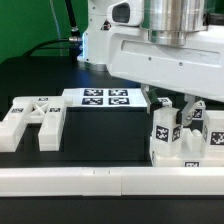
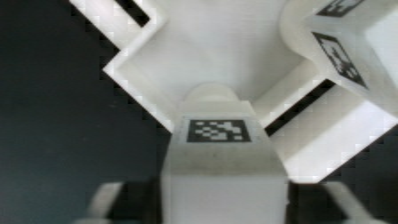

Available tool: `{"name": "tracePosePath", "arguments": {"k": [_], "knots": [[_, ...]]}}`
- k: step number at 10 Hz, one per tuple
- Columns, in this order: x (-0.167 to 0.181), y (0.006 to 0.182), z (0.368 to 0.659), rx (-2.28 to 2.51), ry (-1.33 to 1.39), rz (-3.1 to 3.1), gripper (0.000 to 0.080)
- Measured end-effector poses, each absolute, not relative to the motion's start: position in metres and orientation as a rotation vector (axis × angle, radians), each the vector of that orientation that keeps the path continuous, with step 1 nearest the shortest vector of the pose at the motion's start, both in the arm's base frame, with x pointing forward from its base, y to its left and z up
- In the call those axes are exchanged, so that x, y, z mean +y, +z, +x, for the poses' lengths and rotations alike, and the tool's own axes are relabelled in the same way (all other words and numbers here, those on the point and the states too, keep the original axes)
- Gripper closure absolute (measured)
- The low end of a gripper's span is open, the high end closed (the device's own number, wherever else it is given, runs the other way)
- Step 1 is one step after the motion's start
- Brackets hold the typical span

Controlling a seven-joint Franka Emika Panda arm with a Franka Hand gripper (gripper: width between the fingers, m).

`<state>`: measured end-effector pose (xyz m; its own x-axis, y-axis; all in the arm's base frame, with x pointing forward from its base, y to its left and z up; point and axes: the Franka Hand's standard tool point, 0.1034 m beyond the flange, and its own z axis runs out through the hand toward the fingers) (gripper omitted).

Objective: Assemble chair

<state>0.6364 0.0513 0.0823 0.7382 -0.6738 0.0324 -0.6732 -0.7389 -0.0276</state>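
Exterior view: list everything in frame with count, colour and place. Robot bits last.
loose chair piece: one, white with black-and-white tags, on the table at the exterior view's left
upright chair pieces: count unclear, white with tags, exterior view's right, below the gripper
marker board: one, white with several tags, flat, mid-table
rail: one, plain white, along the near edge
table: one, black
gripper: one, dark fingers, over the upright pieces; open or shut unclear
arm: one, glossy white, top right
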Motion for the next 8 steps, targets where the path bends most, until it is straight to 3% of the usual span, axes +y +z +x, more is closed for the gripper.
{"name": "tracePosePath", "arguments": {"k": [2,8], "knots": [[0.0559,0.082,0.6353,1.019,-0.059,-2.96,0.0173],[0.0502,0.0811,0.6371,0.069,-0.091,-3.145,0.015]]}}
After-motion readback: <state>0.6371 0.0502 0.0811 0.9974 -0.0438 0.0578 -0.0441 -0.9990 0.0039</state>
